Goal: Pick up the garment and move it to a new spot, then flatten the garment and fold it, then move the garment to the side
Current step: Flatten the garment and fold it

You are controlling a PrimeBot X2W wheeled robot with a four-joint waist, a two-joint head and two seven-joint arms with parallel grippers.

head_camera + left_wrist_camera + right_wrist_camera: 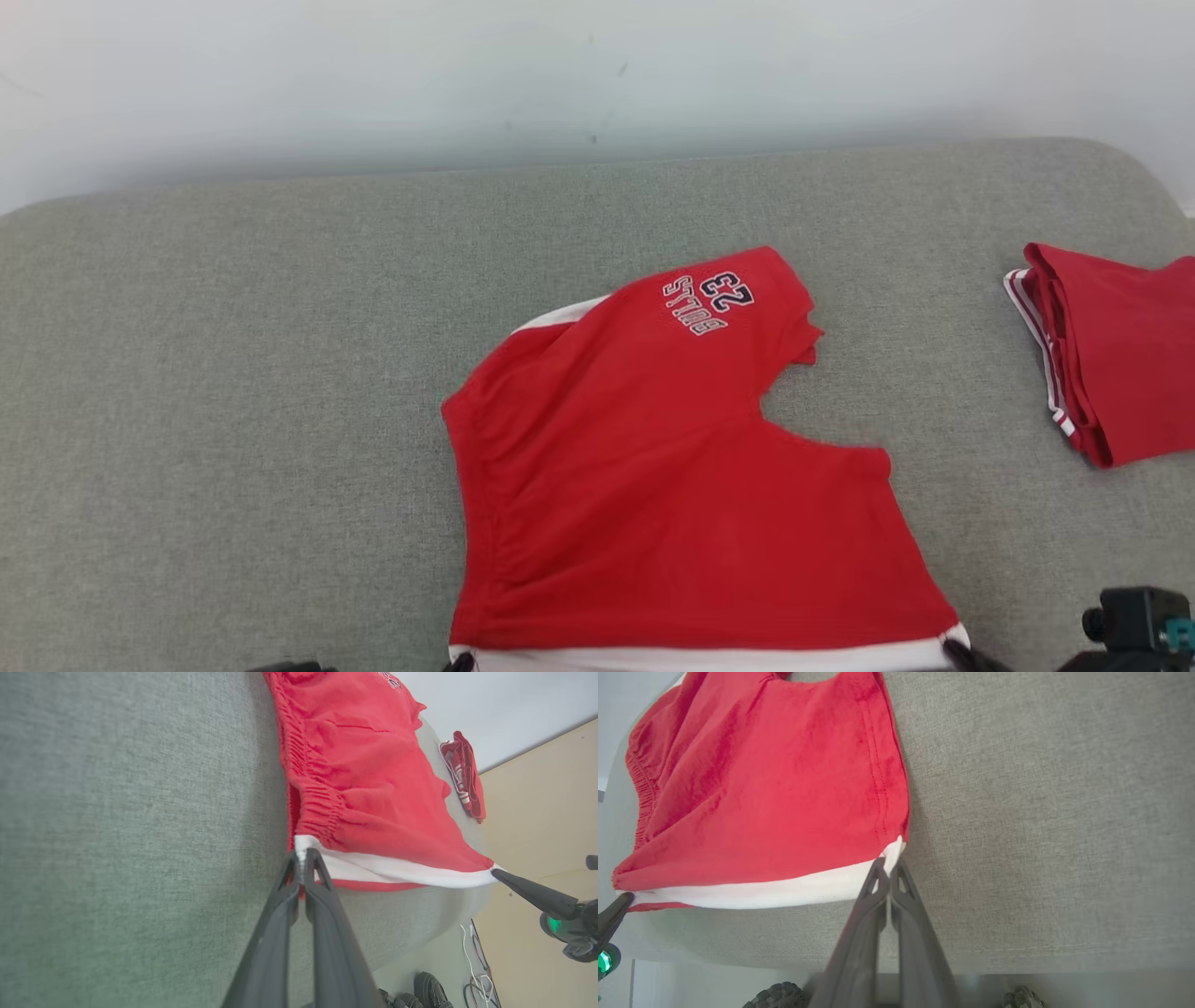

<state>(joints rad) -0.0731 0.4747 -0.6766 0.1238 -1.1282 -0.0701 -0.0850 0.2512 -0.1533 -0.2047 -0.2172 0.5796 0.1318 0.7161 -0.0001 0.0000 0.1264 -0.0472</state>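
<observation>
The shorts [653,485] lie at the cushion's [233,373] near edge, soft, light and likely to sag, so the ends of the white side stripe look the best hold, and the left gripper [302,857] and right gripper [888,869] each pinch one.

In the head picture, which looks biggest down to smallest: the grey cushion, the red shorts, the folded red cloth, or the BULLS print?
1. grey cushion
2. red shorts
3. folded red cloth, but the picture's edge cuts it off, so its whole size is unsure
4. BULLS print
</observation>
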